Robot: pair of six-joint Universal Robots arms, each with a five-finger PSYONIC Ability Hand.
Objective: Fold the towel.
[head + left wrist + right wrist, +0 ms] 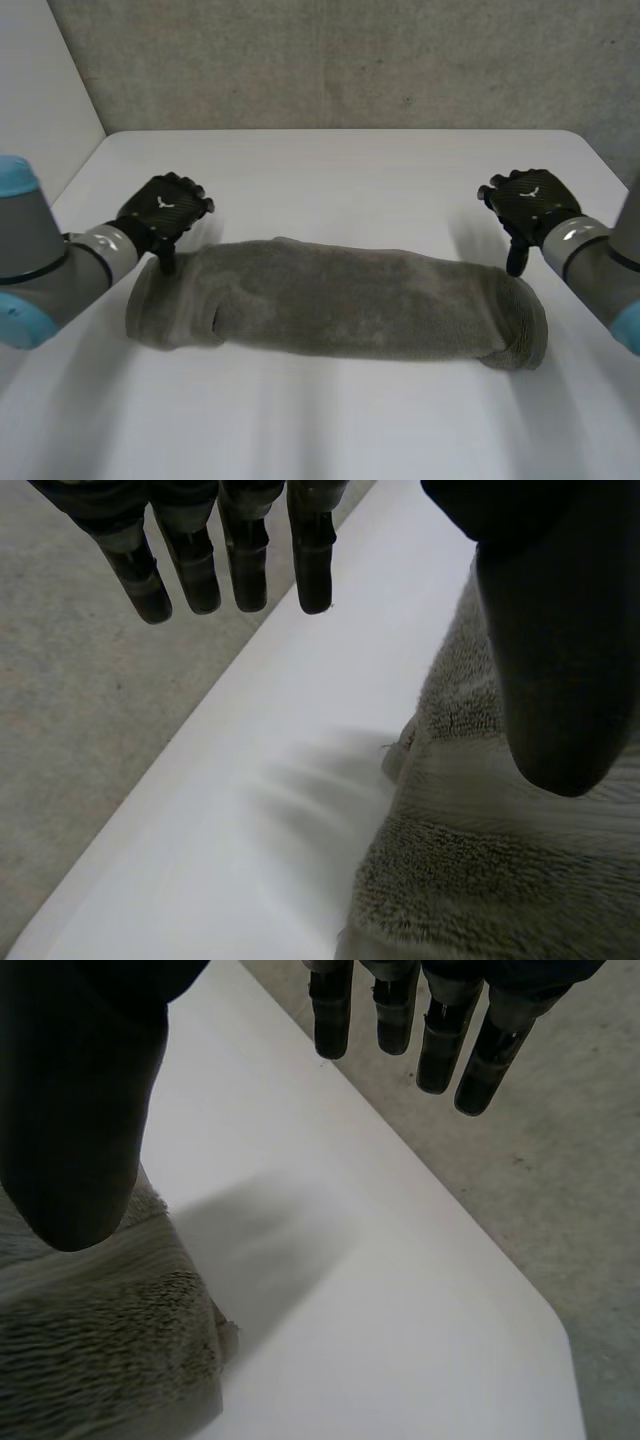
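1. The left hand [162, 212] carries a small white mark [160, 203] on its black back in the head view. It looks like an emblem and not lettering, and it is too small to read.
2. The right hand [532, 203] has a matching white mark on its back in the same view, equally unreadable.
3. No word, number or label can be read.

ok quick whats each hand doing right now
Left hand: open, holding nothing, by one end of the towel.
Right hand: open, holding nothing, by the other end.
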